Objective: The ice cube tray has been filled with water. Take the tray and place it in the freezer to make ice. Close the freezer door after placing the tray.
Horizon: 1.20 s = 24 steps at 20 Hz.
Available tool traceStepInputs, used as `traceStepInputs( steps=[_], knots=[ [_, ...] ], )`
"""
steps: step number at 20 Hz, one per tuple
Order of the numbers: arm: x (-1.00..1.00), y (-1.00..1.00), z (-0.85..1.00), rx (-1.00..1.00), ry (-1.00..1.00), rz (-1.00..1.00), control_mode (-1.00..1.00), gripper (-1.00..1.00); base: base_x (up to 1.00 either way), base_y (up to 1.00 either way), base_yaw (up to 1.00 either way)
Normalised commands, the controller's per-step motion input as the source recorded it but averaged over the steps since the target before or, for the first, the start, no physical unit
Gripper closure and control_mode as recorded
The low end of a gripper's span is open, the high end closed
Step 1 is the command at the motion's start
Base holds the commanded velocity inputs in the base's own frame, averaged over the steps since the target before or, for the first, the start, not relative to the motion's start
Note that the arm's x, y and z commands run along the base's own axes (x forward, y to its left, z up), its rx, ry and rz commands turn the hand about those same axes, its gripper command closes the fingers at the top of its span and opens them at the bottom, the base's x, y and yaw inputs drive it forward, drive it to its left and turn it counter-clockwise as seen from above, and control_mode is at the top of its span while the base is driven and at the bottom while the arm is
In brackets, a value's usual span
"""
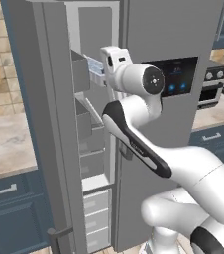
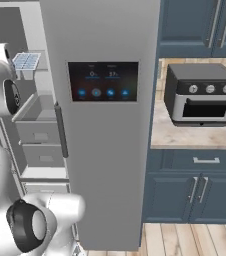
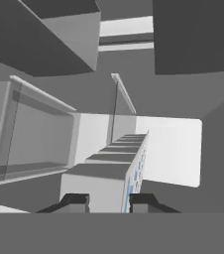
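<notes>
Your two-finger gripper (image 3: 105, 202) is inside the tall grey two-door fridge-freezer (image 1: 173, 30), its fingers nearly closed and clamped on the near end of the long narrow white plastic ice cube tray (image 3: 115, 163). The tray runs away from the fingertips (turned so its pale-blue water cells (image 3: 138, 168) show along one edge) above a white inner shelf (image 3: 173, 149). From the base, you see the tray (image 2: 26, 61) at upper-shelf height, left of the door with the black display panel (image 2: 103, 81). The plain grey freezer door (image 1: 39, 114) stands open, its grey bins (image 1: 80, 69) facing the compartment.
</notes>
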Motion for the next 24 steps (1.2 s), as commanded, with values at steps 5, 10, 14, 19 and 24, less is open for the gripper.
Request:
traceStepInputs(
  steps=[5, 10, 14, 19, 24],
  knots=[
    [0.36, 0.0, 0.0, 0.0, 0.0, 0.0, -1.0, 1.0, 0.0, 0.0, 0.0],
    [0.44, 0.0, 0.0, 0.0, 0.0, 0.0, -1.0, 1.0, 0.0, 0.0, 0.0],
    [0.44, 0.12, 0.0, 0.0, 0.0, 0.0, -1.0, 1.0, 0.0, 0.0, 0.0],
    [0.5, 0.2, 0.0, 0.0, 0.0, 0.0, -1.0, 1.0, 0.0, 0.0, 0.0],
    [0.52, 0.19, 0.0, 0.0, 0.01, 0.0, -1.0, 1.0, 0.0, 0.0, 0.0]
  ],
)
